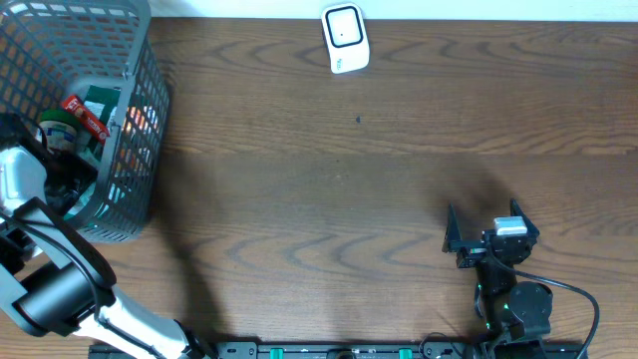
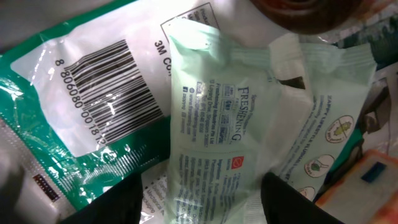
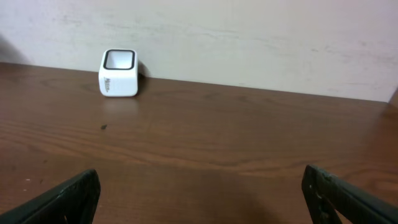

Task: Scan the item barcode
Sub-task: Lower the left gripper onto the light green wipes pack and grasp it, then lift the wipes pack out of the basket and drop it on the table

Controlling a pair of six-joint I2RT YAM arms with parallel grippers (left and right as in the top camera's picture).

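A grey mesh basket (image 1: 140,120) was found at the far left corner of the tabletop (image 1: 329,179), with several packaged goods inside. The left arm (image 1: 60,289) was seen reaching into it from above.

In the left wrist view, a pale green wipes packet (image 2: 236,124) was recorded lying over the other goods, its lower end set between the two dark fingers (image 2: 112,205). The left jaws were seen partly parted around that end. The finger on the right of the view was seen at the packet's edge, but it could not be told whether the packet was actually gripped.

A green-and-white packet (image 2: 81,106) was noted just beside and partly under the pale one, with a printed barcode (image 2: 109,87) turned up toward the camera. No barcode was made out on the visible face of the pale packet.

A white scanner (image 1: 345,38) was located at the far edge of the tabletop, near the middle and well apart from the basket. It was also visible in the right wrist view, upright against the wall.

The right arm (image 1: 518,304) was observed at the near right of the tabletop. The right jaws were spread wide, with nothing between the fingers (image 3: 62,199), and were held well above the bare wood.
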